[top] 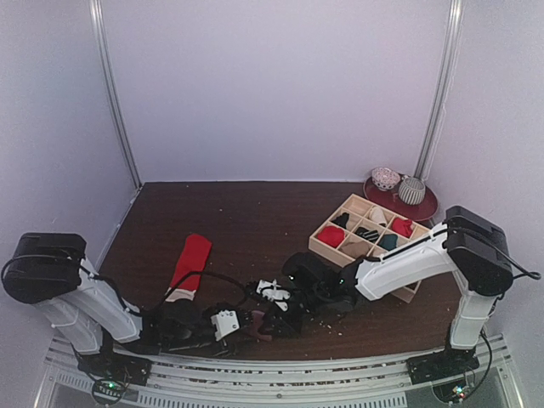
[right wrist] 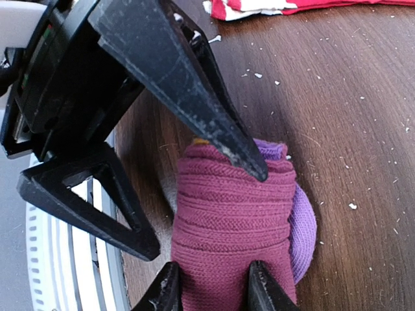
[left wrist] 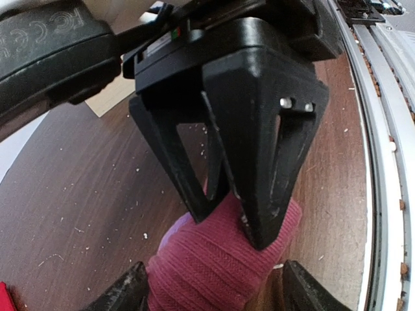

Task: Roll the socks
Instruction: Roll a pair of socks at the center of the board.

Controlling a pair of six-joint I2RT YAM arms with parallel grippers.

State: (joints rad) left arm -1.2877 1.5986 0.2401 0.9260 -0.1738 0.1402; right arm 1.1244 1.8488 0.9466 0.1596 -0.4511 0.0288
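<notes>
The magenta sock (left wrist: 220, 259) is wound into a thick roll with purple showing at one side (right wrist: 301, 220), on the table near the front edge. My right gripper (right wrist: 214, 285) is shut on one end of the roll; the left wrist view shows its black fingers (left wrist: 259, 194) pinching it. My left gripper (left wrist: 217, 285) stands open astride the roll, one finger touching it and a small gap at the other. The red sock (top: 191, 259) lies flat at the left; its white-striped cuff (right wrist: 253, 8) shows in the right wrist view.
A wooden compartment box (top: 327, 246) holding several rolled socks stands at the right. Behind it a dark red plate (top: 429, 208) carries two grey-white patterned round items. The metal rail (left wrist: 382, 129) runs along the front edge beside both grippers. Crumbs dot the table.
</notes>
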